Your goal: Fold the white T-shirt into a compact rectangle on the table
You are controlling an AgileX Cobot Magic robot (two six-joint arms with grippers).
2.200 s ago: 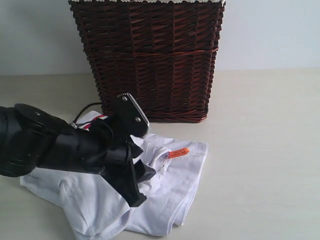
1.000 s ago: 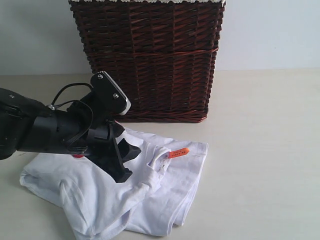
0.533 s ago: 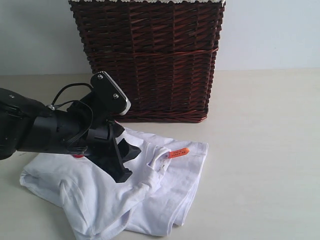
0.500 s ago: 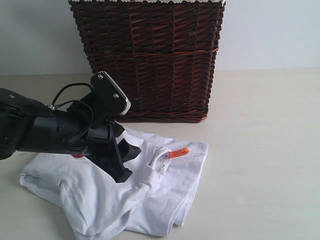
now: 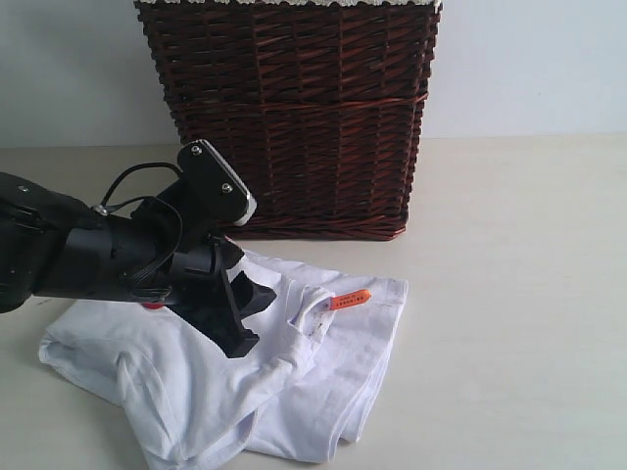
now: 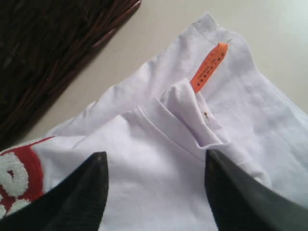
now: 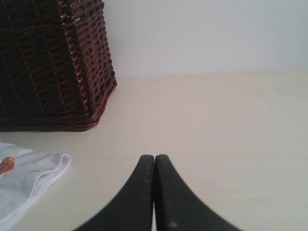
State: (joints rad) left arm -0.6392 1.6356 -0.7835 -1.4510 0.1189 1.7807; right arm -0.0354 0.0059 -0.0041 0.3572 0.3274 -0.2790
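Observation:
The white T-shirt [image 5: 181, 377] lies crumpled on the table [image 5: 519, 294] in front of the basket, its orange tag [image 5: 351, 299] at the collar. My left gripper [image 5: 251, 319] hovers over the shirt's middle, just left of the collar, open with nothing between its fingers. In the left wrist view the left gripper [image 6: 155, 156] frames smooth white cloth of the T-shirt [image 6: 144, 163], with the collar fold and orange tag [image 6: 209, 65] beyond and red-outlined lettering [image 6: 19, 168] to one side. My right gripper [image 7: 155, 159] is shut and empty above bare table [image 7: 226, 134], out of the exterior view.
A tall dark wicker basket [image 5: 294, 117] stands behind the shirt against the pale wall, and also shows as the basket [image 7: 48, 67] in the right wrist view. A shirt corner [image 7: 33, 175] lies near the right gripper. Bare table stretches to the right.
Since the earliest frame my left arm has drawn back up and to the left, off the collar area. Over the last second nothing has moved.

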